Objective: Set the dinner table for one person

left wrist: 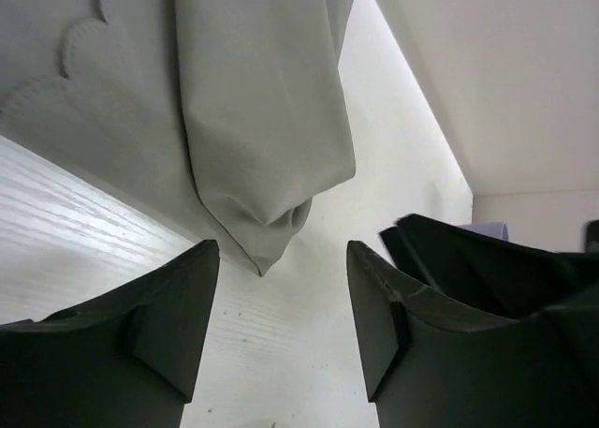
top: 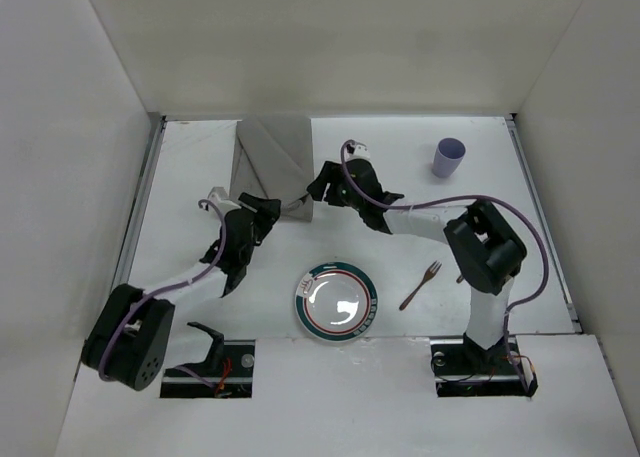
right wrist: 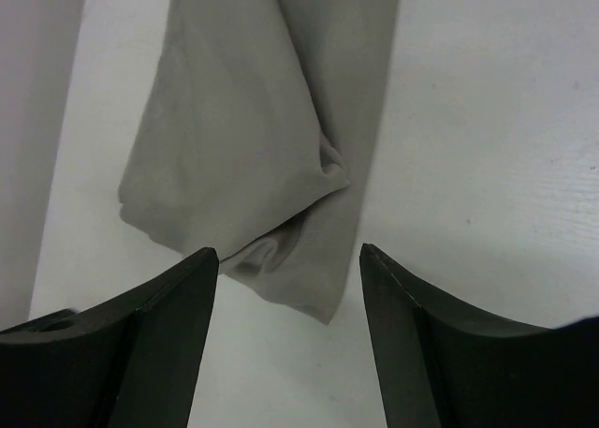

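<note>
The left gripper [left wrist: 283, 306] and right gripper [right wrist: 288, 302] gape, holding nothing, facing the folded grey placemat [top: 272, 162] — upper centre of the dinner table [top: 190, 177], which fills the frame's middle. Best to pinch separate corners, top layer only — then spread it flat.

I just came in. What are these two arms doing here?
Both arms reach to the near edge of the folded grey cloth at the far side of the dinner table. The left pincer and the right pincer stand open, holding nothing. A plate, a fork to its right and a purple cup are on the table.
</note>
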You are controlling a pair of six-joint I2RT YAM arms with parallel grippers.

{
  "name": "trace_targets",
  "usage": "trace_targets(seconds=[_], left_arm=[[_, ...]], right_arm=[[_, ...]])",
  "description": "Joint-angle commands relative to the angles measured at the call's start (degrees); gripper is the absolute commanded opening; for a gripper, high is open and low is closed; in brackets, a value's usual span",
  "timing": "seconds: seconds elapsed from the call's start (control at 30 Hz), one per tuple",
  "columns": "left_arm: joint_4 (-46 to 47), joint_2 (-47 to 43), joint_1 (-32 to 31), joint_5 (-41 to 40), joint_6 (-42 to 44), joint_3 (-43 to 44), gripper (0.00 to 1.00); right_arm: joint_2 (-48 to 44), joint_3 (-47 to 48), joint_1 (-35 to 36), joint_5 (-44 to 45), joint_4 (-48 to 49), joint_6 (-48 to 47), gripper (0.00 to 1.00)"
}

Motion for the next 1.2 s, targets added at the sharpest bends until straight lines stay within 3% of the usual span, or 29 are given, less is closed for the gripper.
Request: trace_targets(seconds=[0.0,0.17,0.43,0.57,0.73,0.83,0.97,1.17], left_arm=[[-3.9,-3.84,2.9,-2.35,1.89,-2.03,0.55],[-9.28,-2.8,7.04,-2.35,1.1,-1.32,0.56],[-5.34,5.98,11.61,-2.0,1.71,0.69,0.59],[-1.91,10.91,12.75,-0.42,2.07,2.36,0.6],[-0.76,17.93,13.81,1.25,1.63,5.79,0.58],[0.73,21.28,14.16,1.43,1.36,6.76,0.45],[4.86,24.36,14.78,2.39,1.28,6.85,0.1],[5.66,26.38,15.31,1.78,-0.65,6.5,0.03]], right_arm=[[3.75,5.43,0.42,-0.42,-0.59,2.22,0.68],[8.86,11.23,0.5,0.02,-4.02,2.84,0.68],[12.91,15.28,0.5,-0.77,-4.03,3.54,0.63],[13.88,16.25,0.42,-0.77,-4.2,3.45,0.55],[14.4,17.3,-0.2,-1.3,-3.94,3.28,0.38],[14.05,17.57,-0.2,-1.83,-3.85,2.92,0.23],[10.29,15.56,-0.9,-1.13,-3.24,2.84,0.1],[-5.52,3.8,-3.53,5.01,-2.53,0.03,0.07]])
